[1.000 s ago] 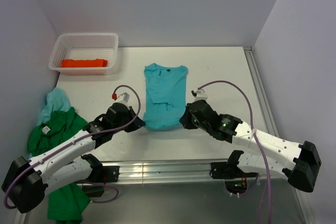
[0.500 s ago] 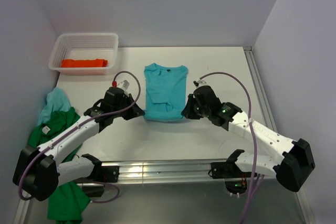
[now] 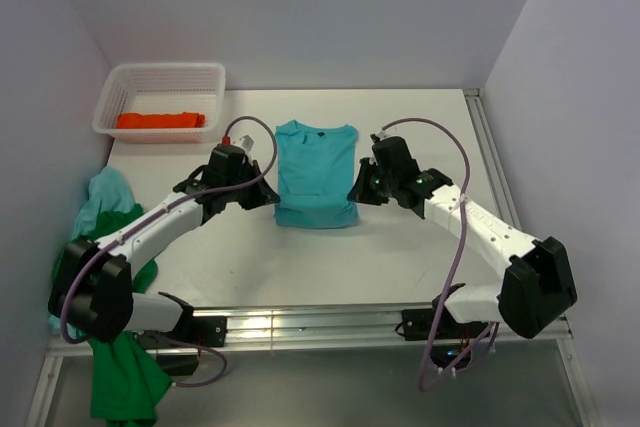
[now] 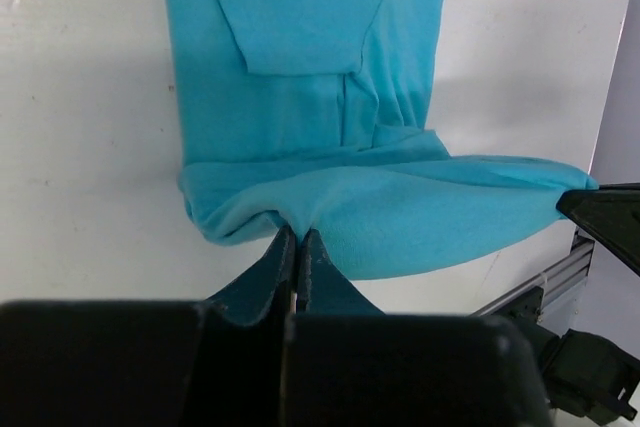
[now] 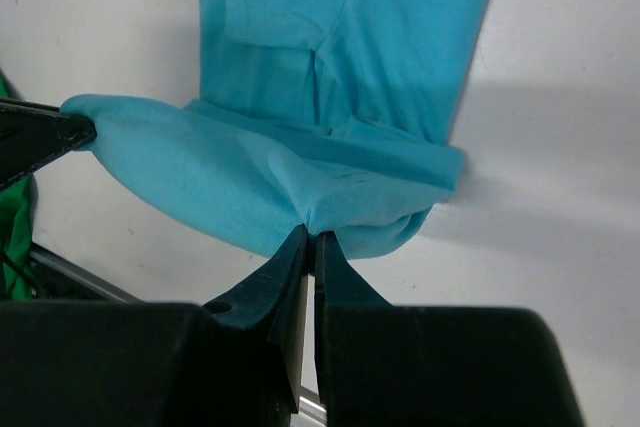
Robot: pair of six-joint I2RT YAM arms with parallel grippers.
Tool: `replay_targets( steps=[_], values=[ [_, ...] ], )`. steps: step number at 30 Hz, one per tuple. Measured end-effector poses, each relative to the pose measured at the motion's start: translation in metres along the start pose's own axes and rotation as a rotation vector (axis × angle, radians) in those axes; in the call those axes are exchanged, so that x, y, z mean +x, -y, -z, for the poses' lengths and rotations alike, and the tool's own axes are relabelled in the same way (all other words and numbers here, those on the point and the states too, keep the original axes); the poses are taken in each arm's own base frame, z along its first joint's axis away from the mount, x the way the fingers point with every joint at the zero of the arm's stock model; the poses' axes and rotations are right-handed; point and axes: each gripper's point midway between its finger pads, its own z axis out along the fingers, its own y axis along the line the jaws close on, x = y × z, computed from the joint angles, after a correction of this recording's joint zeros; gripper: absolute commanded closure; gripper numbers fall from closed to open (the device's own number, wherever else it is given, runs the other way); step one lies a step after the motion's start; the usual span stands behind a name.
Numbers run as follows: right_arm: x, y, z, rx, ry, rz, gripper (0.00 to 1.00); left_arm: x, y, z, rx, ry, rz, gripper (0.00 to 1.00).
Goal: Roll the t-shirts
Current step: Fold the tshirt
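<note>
1. On the table [image 3: 420,137], about the middle, I see a turquoise t-shirt [image 3: 316,172] lying lengthwise, with its collar at the far end and its sleeves tucked in.
2. Its near hem is doubled back over the body, making a thick fold across the near end.
3. My left end effector [image 4: 297,237] is clamped tight on the left corner of that fold, and cloth bunches at the tips.
4. My right end effector [image 5: 308,232] is pinched closed on the right corner of the same fold.
5. The fold bulges between the two grips.
6. Far left is a white mesh basket [image 3: 115,97] with an orange-red t-shirt [image 3: 160,120] inside as a long bundle.
7. At the left table edge a second turquoise t-shirt [image 3: 105,192] lies crumpled, touching a bright green t-shirt [image 3: 125,377].
8. The green one hangs down past the near edge.
</note>
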Motion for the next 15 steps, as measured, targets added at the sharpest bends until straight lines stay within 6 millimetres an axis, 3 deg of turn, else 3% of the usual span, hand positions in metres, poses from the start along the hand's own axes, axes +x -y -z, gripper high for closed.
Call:
replay_targets(
  steps=[9, 15],
  values=[
    [-0.019, 0.017, -0.031, 0.038, -0.038, -0.032, 1.00, -0.013, -0.010, -0.029, -0.047, -0.027, 0.011, 1.00],
    [-0.036, 0.021, -0.050, 0.055, -0.050, -0.026, 1.00, -0.027, -0.006, -0.040, -0.046, -0.016, 0.004, 1.00]
  ],
)
